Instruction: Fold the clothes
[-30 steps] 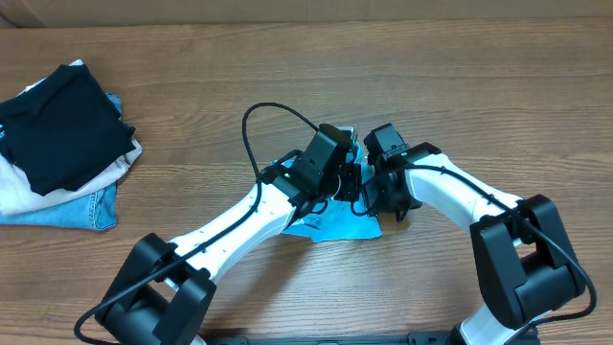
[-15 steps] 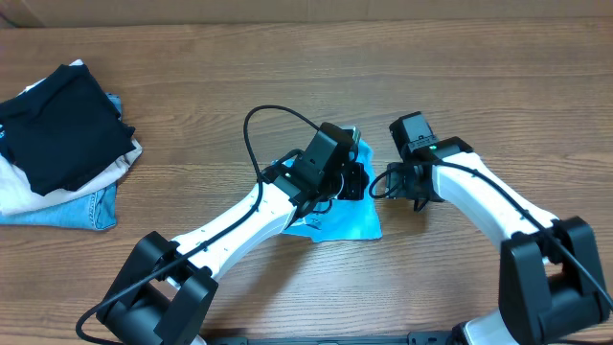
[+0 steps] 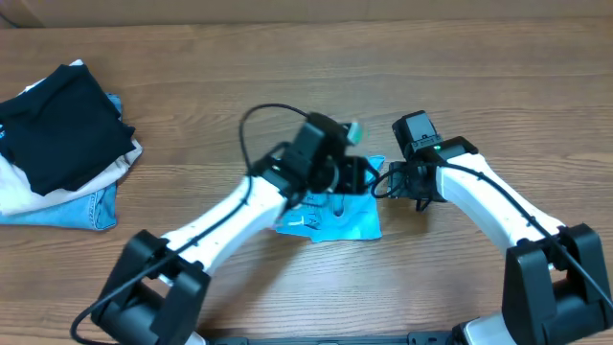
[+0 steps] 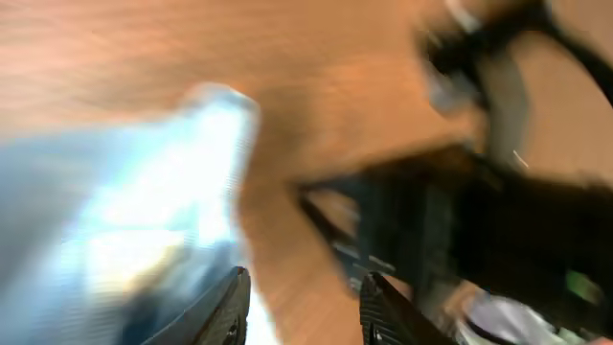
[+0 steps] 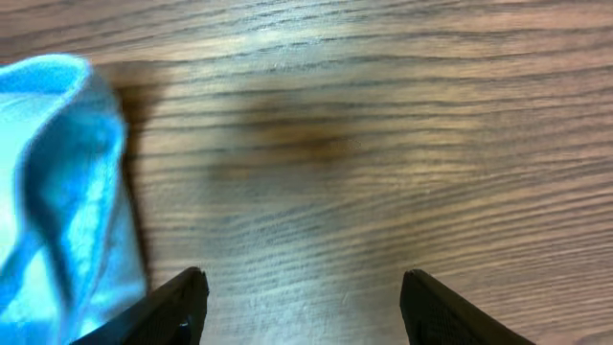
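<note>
The light sky-blue T-shirt (image 3: 335, 222) lies folded into a small packet at the table's middle, partly under my left arm. My left gripper (image 3: 356, 176) is over its far right corner. In the blurred left wrist view, the left gripper (image 4: 302, 311) is open, with bare wood between the fingers and the shirt (image 4: 134, 201) to the left. My right gripper (image 3: 386, 183) is just right of the shirt. In the right wrist view, the right gripper (image 5: 311, 307) is open and empty over wood, with the shirt's edge (image 5: 53, 192) at the left.
A folded black garment (image 3: 59, 125) lies on beige and blue-denim pieces (image 3: 72, 203) at the far left of the wooden table (image 3: 479, 96). In the left wrist view my right arm (image 4: 488, 220) shows dark and close on the right.
My right gripper has drawn back to the right, off the shirt. My left arm has shifted slightly up and left and is blurred with motion. The shirt stays folded.
</note>
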Controlling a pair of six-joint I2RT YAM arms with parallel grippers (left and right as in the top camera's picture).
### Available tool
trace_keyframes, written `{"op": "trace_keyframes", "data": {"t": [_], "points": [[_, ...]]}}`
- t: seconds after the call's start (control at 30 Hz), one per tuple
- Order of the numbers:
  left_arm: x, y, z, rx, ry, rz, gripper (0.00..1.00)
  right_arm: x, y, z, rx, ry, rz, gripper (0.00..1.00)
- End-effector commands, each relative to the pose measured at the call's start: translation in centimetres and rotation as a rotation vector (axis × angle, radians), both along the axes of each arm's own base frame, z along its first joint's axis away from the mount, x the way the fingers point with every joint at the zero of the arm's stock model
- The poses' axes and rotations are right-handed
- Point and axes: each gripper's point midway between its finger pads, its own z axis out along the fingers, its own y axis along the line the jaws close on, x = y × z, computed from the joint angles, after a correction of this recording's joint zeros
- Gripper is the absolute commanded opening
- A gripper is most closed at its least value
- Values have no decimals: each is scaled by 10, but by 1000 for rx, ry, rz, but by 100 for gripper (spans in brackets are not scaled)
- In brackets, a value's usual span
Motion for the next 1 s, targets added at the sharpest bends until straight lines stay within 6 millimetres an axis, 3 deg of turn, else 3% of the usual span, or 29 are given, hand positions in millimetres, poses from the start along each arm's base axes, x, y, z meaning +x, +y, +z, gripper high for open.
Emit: {"op": "trace_keyframes", "data": {"t": [0.0, 0.1, 0.2, 0.3, 0.5, 0.6, 0.67, 0.73, 0.83, 0.97], "points": [[48, 57, 24, 48, -128, 136, 41, 19, 30, 52, 156, -124, 142, 68], [69, 102, 8, 136, -109, 248, 40, 16, 68, 84, 312, -173, 353, 66], [76, 127, -7, 191, -87, 278, 40, 4, 95, 95, 413, -170, 511, 64], [78, 137, -23, 214, -46, 297, 40, -10, 104, 85, 400, -114, 585, 64], [72, 136, -63, 236, 73, 306, 40, -29, 129, 53, 361, 2, 690, 64], [68, 132, -78, 224, 133, 304, 41, -34, 132, 38, 352, 53, 695, 63], [64, 129, -87, 205, 180, 302, 41, -41, 130, 21, 342, 126, 687, 55], [63, 129, -88, 204, 187, 303, 41, -48, 127, 9, 334, 185, 676, 32], [63, 129, -88, 204, 187, 303, 41, -58, 119, -4, 308, 265, 658, 15], [61, 128, -88, 201, 198, 298, 41, -62, 89, -20, 165, 326, 558, 12]]}}
